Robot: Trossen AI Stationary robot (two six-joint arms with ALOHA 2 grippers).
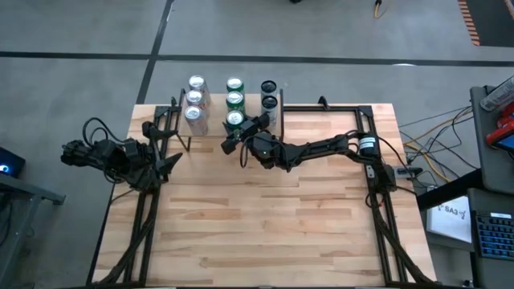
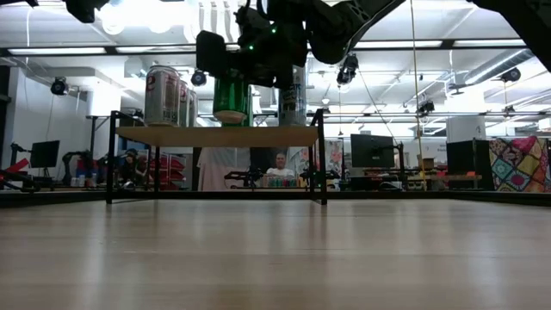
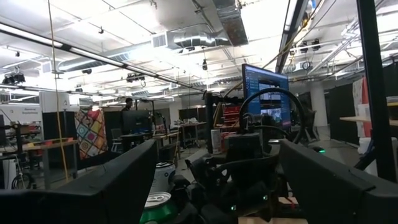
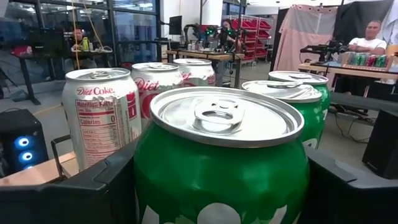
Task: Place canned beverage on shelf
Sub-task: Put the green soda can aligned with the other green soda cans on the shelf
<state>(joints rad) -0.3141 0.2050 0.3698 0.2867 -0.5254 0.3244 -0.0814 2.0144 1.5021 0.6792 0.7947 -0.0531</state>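
A: What is the right gripper (image 1: 231,133) doing?

B: It is reaching over the shelf (image 2: 215,136), a small light-wood plank on thin black legs at the far edge of the table (image 1: 273,217). Its two dark fingers are sitting on either side of a green can (image 4: 221,168), one finger against each flank. The can is filling the gap between them and hanging upright just above the plank, so the gripper is grasping the green can.

A: What is sitting near that gripper?

B: Just behind the held can, two more green cans (image 1: 234,93) are lining up in a row running away from the fingers. To one side of the gripper, three silver Diet Coke cans (image 1: 195,100) are standing in their own row. To the other side, two dark-topped cans (image 1: 268,94) are standing together. In the low view the held can is showing under the gripper's dark body, just above the plank.

A: And the left gripper (image 1: 171,161)?

B: It is waiting at the left side of the table, well apart from the cans, with its fingers spread and nothing between them.

A: Is anyone visible?

B: A person (image 4: 372,38) is sitting in the room beyond the table.
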